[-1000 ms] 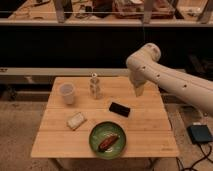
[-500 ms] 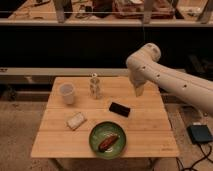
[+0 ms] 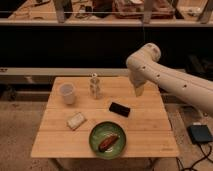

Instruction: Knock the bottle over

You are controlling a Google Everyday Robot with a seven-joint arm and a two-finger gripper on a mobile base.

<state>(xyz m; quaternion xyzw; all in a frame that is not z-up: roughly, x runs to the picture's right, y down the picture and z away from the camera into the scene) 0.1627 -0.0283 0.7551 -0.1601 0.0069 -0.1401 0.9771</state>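
Note:
The bottle (image 3: 94, 86) is small, slim and translucent whitish, and stands upright at the back middle of the wooden table (image 3: 150, 131). My gripper (image 3: 139, 89) hangs from the white arm above the table's back right part, well to the right of the bottle and apart from it. Nothing is seen in the gripper.
A white cup (image 3: 67, 93) stands left of the bottle. A flat pale block (image 3: 76, 120) lies in front of the cup. A black flat object (image 3: 120, 109) lies mid-table. A green plate (image 3: 93, 140) with brown food sits at the front. A dark shelf runs behind the table.

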